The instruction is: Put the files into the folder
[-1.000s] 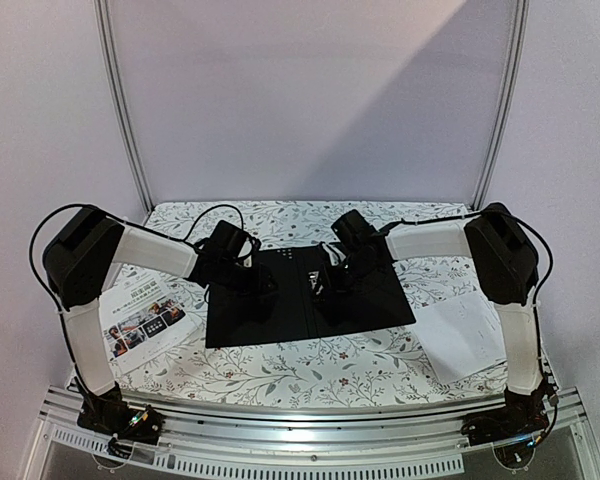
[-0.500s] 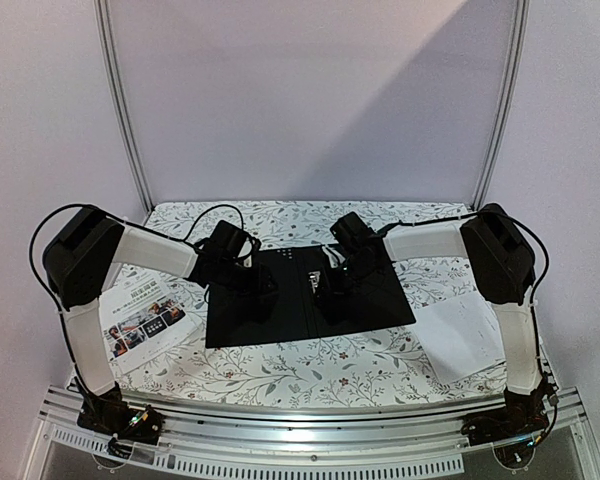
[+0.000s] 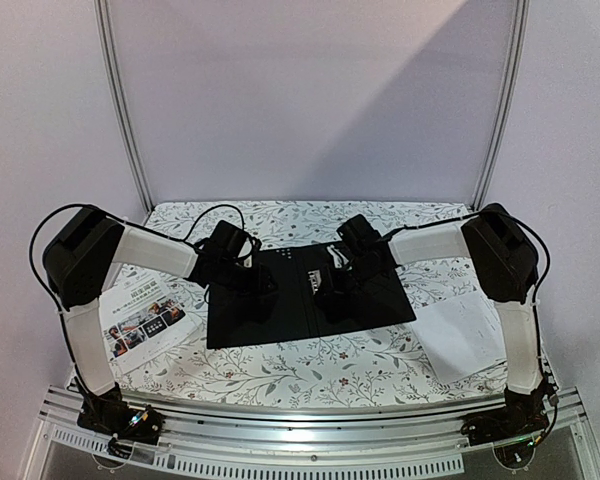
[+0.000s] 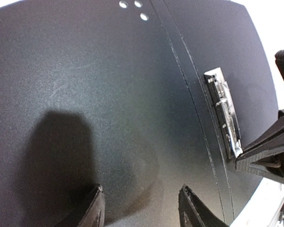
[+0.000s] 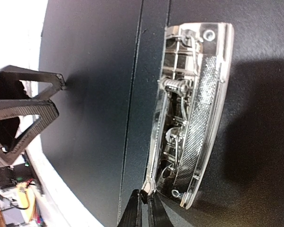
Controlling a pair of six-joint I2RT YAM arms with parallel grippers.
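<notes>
The folder (image 3: 280, 322) lies open on the table, black inside up. Its metal clip (image 5: 189, 109) sits beside the spine and also shows in the left wrist view (image 4: 223, 111). My left gripper (image 3: 263, 283) is open and empty, with its fingertips low over the folder's left half (image 4: 141, 189). My right gripper (image 3: 328, 285) is shut on the clip's end tab (image 5: 146, 194). A leaflet with colour photos (image 3: 145, 325) lies left of the folder. A white sheet (image 3: 460, 335) lies to its right. Both are outside the folder.
The table has a floral cloth (image 3: 310, 375). A metal rail (image 3: 310, 440) runs along the near edge, and walls stand close behind and at both sides. The right gripper's fingers (image 4: 270, 151) show at the edge of the left wrist view.
My right wrist has shifted slightly to the right while holding the clip. The left arm, the folder and the sheets have not moved.
</notes>
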